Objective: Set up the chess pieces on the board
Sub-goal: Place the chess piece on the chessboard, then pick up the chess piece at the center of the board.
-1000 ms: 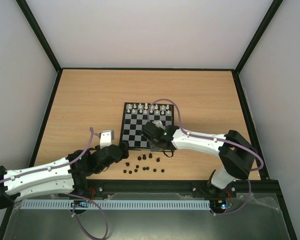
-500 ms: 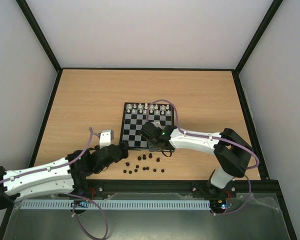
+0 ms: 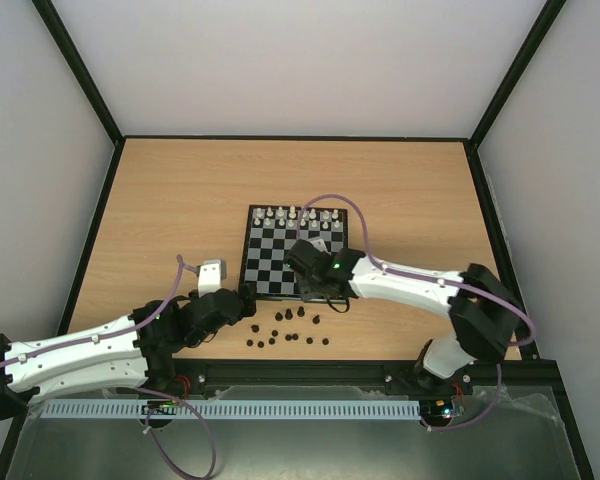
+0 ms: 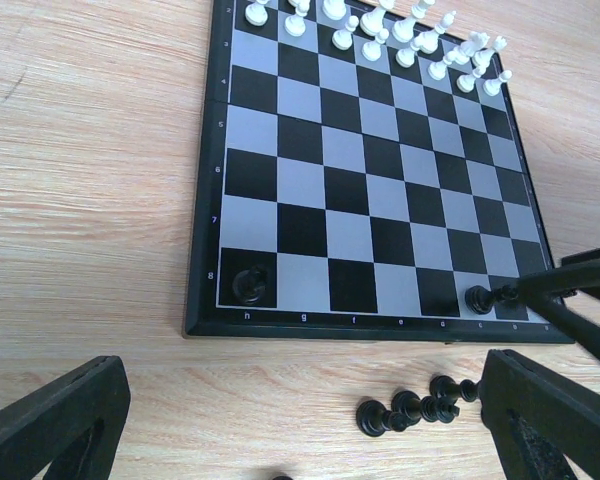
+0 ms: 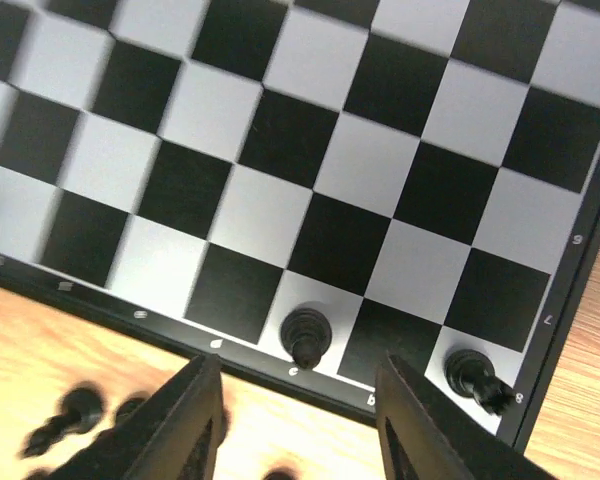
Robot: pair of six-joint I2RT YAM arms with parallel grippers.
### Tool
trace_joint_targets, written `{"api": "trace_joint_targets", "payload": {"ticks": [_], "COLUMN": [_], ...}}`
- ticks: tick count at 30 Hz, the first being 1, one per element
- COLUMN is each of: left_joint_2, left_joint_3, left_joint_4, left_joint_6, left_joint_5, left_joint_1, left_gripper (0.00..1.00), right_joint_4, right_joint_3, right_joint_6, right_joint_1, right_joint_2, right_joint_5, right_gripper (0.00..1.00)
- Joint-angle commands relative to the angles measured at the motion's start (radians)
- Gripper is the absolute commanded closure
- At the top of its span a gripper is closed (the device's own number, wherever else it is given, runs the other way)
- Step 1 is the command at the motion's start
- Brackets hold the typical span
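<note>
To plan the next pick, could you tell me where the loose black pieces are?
In the top view, the loose black pieces lie scattered on the table just below the board, right of the left gripper.

The board (image 3: 270,262) lies flat on the surface, black and pale grey squares inside a thin dark border; three tiny black chess pieces (image 5: 304,335) stand on its near row, one at each corner and one between. The others lie scattered on the wood just off that near edge, all standing upright.

Bare middle squares of the board (image 4: 360,190) between far white pieces (image 4: 376,18) and near black chess pieces (image 4: 248,285)
</note>
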Motion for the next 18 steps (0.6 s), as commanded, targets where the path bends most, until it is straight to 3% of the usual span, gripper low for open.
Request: {"api": "trace_joint_targets", "payload": {"ticks": [1,7,18], "left_joint_2": [-0.014,-0.021,-0.045], "left_joint_3": [0.011,0.029,0.028], "left_joint_4": [-0.014,-0.032,-0.032], "left_joint_6": [0.024,0.037,0.059], "left_joint_5": [-0.005,0.0,0.014], "left_joint_1": [0.007,0.007,0.007], "left_gripper": [0.01,0.01,0.01], "right_joint_4": [-0.081,-0.138,-0.163], "right_joint_3": [-0.017,-0.117,-0.285], "right_joint_6": [0.031,0.146,0.398], "right_joint_1": [-0.002,0.085,0.347], "right_joint_2": [-0.147,-0.302,-0.388], "right_joint_5": [-0.013,-0.025,-0.003], "right_gripper": [0.55,0.47,0.48]}}
